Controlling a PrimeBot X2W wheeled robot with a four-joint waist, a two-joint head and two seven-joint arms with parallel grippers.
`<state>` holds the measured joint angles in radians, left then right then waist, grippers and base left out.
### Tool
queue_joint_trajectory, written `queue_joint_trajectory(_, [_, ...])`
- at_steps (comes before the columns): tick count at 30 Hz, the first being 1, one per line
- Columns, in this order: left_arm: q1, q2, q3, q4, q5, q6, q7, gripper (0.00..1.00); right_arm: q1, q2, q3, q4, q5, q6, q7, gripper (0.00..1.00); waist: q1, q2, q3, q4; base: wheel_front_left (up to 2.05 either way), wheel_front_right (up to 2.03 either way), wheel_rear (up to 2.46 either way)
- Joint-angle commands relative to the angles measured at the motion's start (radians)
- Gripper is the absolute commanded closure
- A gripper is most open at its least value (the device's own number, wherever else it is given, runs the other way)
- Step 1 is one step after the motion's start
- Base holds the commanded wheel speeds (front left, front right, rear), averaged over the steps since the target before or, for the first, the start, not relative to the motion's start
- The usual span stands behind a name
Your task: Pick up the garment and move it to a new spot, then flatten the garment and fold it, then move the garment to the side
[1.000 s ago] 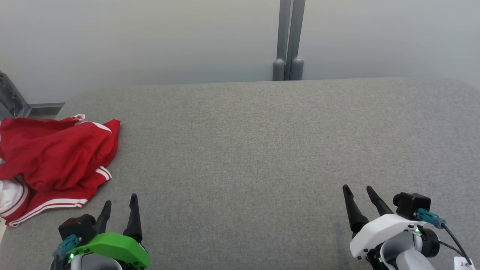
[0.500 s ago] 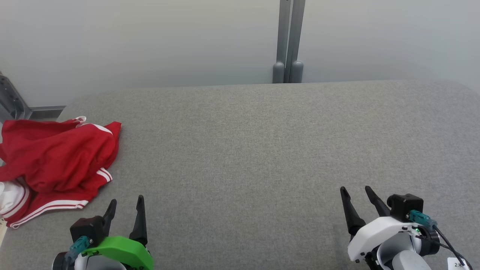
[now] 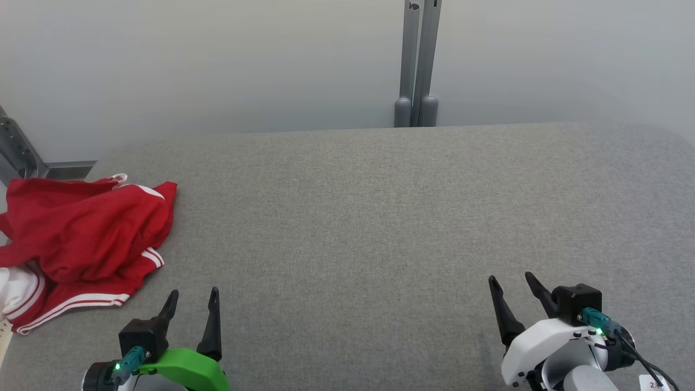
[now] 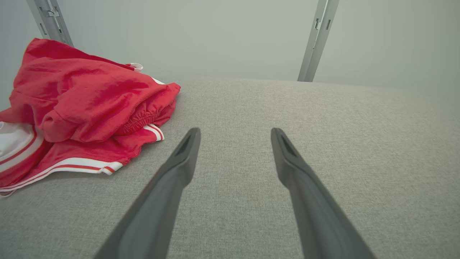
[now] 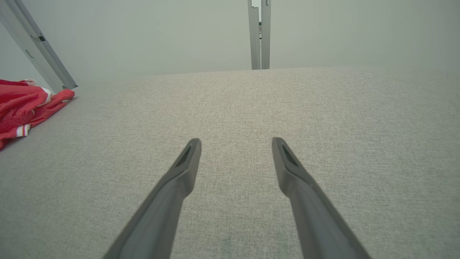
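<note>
Two grippers frame the lower corners of the head view, and we find each with its jaws standing apart and nothing between them. The left gripper [image 3: 194, 292], under a green housing, lies at the lower left; the right gripper [image 3: 509, 276], under a white housing, lies at the lower right. Both point up the frame over a grey fabric surface [image 3: 353, 217] that spans most of the picture. The garment [image 3: 81, 233], red with white stripes along its hems, lies crumpled at the left edge of the frame, above and to the left of the left gripper and apart from it. In the left wrist view we see the same heap in the upper left, its striped hem near the tip of the left of the two dark fingers [image 4: 172, 180] but not touching it. In the right wrist view the garment shows at the left edge, well apart from that gripper. A pale wall [image 3: 217, 65] fills the upper part of the head view, with paired metal posts [image 3: 415, 65] at upper centre and a grey bracket [image 3: 16, 152] at the left edge.
</note>
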<state>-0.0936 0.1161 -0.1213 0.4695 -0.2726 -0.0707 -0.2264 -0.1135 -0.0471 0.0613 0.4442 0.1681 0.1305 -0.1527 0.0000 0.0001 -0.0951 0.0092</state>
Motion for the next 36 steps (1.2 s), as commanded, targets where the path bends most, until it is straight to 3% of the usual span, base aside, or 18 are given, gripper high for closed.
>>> queue_joint_trajectory(1, [-0.003, 0.003, -0.003, 0.003, 0.022, -0.004, -0.011, 0.00, -0.015, -0.005, 0.003, 0.003, -0.019, 0.000, -0.008, 0.00, 0.0000, -0.0001, -0.001, 0.000, 0.00, 0.00, 0.00])
queue_joint_trajectory(13, [0.006, 0.000, -0.019, 0.019, 0.098, -0.003, -0.043, 0.00, -0.022, -0.005, 0.017, 0.032, -0.079, 0.000, -0.022, 0.00, 0.0000, -0.0001, -0.016, 0.000, 0.00, 0.00, 0.00])
queue_joint_trajectory(27, [0.011, -0.004, -0.010, 0.020, 0.086, 0.002, -0.040, 0.00, -0.022, -0.005, 0.016, 0.040, -0.059, 0.000, -0.025, 0.00, 0.0000, -0.0001, -0.014, 0.005, 0.00, 0.00, 0.00])
queue_joint_trajectory(36, [0.010, -0.001, 0.018, 0.031, 0.053, 0.019, -0.037, 0.00, -0.011, -0.005, 0.021, 0.040, -0.029, 0.000, -0.044, 0.00, 0.0000, -0.0001, -0.013, 0.065, 0.00, 0.00, 0.00])
